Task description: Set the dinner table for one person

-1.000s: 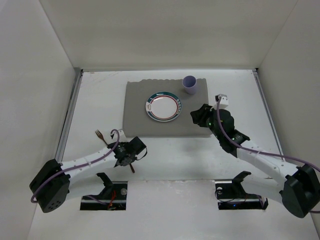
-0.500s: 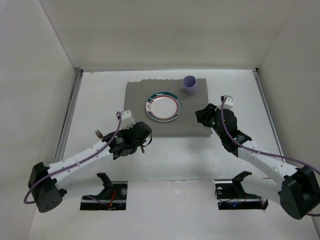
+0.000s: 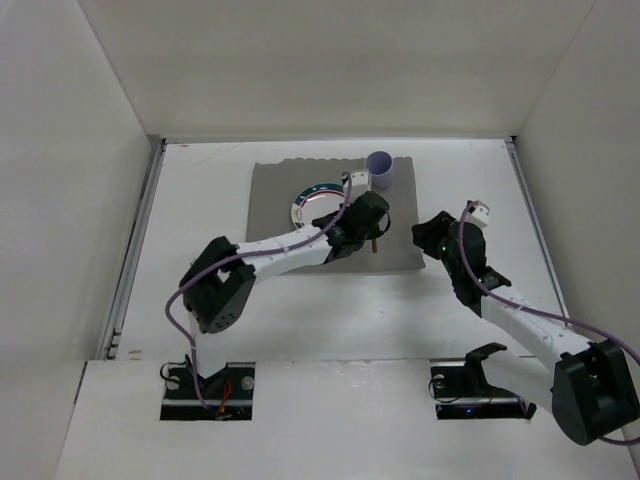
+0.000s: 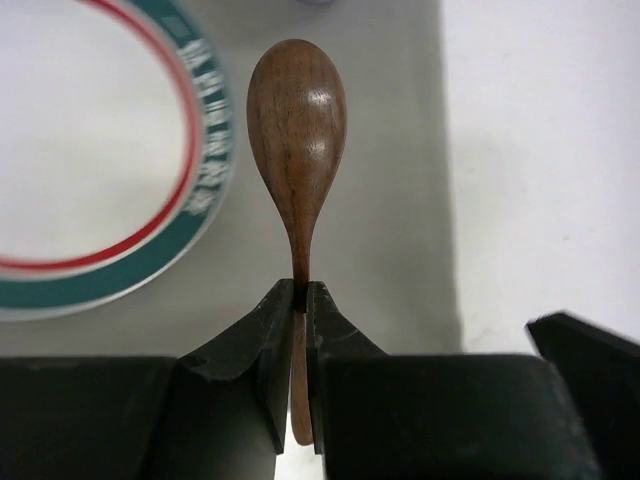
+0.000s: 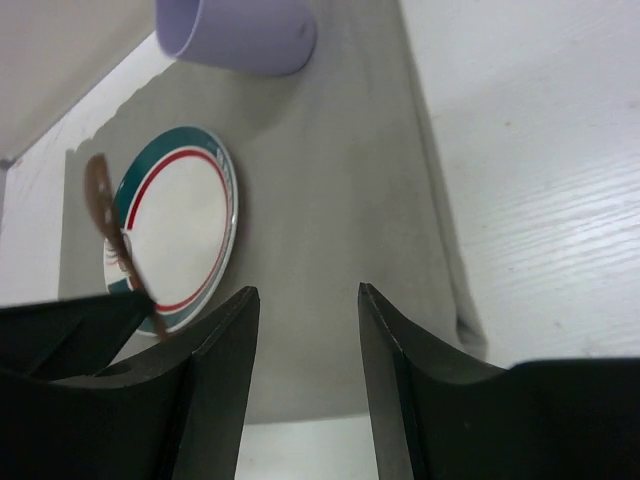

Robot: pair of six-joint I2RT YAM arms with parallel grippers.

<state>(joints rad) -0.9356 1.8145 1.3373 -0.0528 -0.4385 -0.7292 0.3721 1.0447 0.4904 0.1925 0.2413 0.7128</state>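
Top view: reaches the left gripper point(image 3: 372, 228) far across the grey placemat point(image 3: 270, 205), past the right rim of the plate point(image 3: 312, 196) and just short of the lavender cup point(image 3: 380, 168). Carries a wooden spoon point(image 3: 375, 243), visible here only as a dark sliver under the wrist. Keeps the right gripper point(image 3: 422, 234) at the mat's right edge, beside the bare white dinner table point(image 3: 200, 190), probably to leave the landing strip clear. Left wrist view: pinches the spoon's point(image 4: 297, 110) thin handle between jaws closed almost to touching, bowl pointing away from the fingers. Lines it up along the strip of mat point(image 4: 385, 200) between the plate rim point(image 4: 205, 150) and the cloth's edge, with white table point(image 4: 540, 150) beyond; the usual spot to the right of the plate, hence the long reach. Contact with the cloth or a gap above it: cannot tell from here. Right wrist view: shows the right gripper point(image 5: 305, 330) with jaws parted wide and nothing between them, aimed at that same bare strip. Catches the spoon point(image 5: 100, 195) tilted, seemingly raised off the cloth, with the plate point(image 5: 175, 230) behind it and the cup point(image 5: 240, 35) on the mat's far corner. Judged step: laying the spoon down beside the plate. Calls next for lowering it flat before letting go, with care not to clip the rim.
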